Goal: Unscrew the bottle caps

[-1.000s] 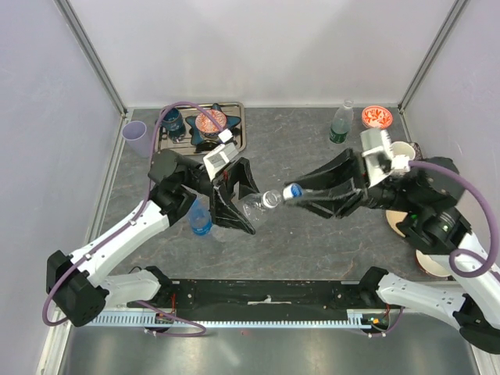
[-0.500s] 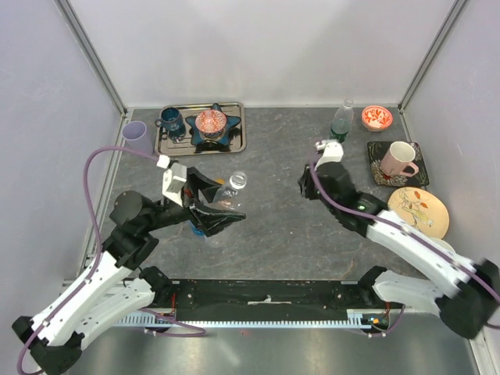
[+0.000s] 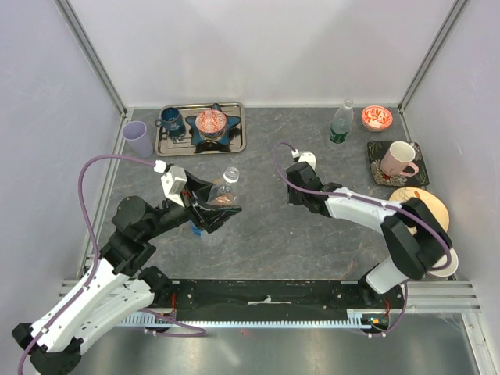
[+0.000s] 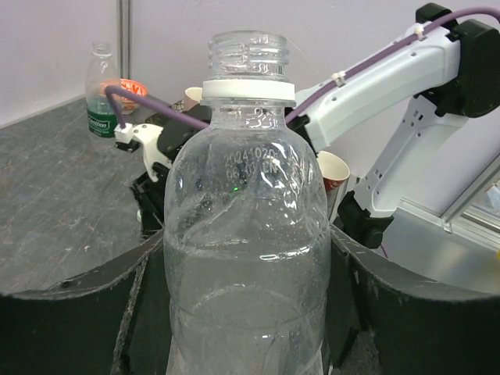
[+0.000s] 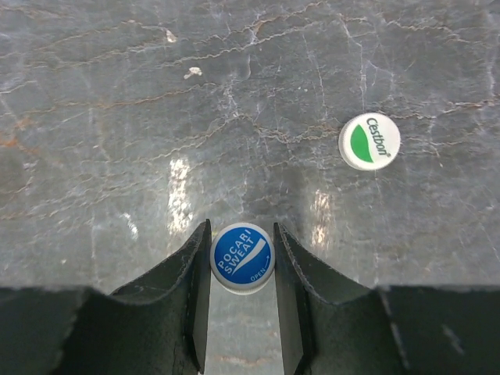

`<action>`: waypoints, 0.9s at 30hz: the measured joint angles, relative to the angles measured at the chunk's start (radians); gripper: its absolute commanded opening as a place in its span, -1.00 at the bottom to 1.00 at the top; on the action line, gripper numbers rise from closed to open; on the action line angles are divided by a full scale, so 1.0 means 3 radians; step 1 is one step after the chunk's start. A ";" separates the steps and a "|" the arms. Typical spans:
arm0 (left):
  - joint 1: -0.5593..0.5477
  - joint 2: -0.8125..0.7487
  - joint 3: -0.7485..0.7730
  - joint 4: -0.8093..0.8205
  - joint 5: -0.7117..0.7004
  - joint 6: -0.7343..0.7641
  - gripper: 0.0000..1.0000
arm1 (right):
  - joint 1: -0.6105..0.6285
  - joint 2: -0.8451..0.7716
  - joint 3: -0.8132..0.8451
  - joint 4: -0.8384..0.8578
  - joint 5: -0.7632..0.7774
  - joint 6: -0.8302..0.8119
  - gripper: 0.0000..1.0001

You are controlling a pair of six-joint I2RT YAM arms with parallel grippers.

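right hand (image 5: 242, 238) points down, pinching blue cap (image 5: 243, 258); left hand (image 4: 246, 262) grips bottle (image 4: 246, 187).

Probably a robotics lab cell: plain white panels (image 3: 273, 47) in aluminium framing (image 3: 93, 58) enclose a grey tabletop (image 3: 266, 234).

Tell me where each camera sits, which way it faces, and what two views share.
Top external: above and behind the robot, facing down at the table; left arm and right arm show.
Left wrist: on the left arm, facing level across the table; left gripper clamps the uncapped clear bottle.
Right wrist: on the right arm, facing straight down; right gripper holds the blue cap, green-and-white cap apart.
Shared: top and left wrist show the clear bottle and green bottle.
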 measured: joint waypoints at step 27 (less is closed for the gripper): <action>0.0000 0.0014 -0.0056 -0.0121 -0.0010 0.0070 -0.18 | -0.0251 0.0710 0.0333 0.0097 -0.0404 0.0081 0.40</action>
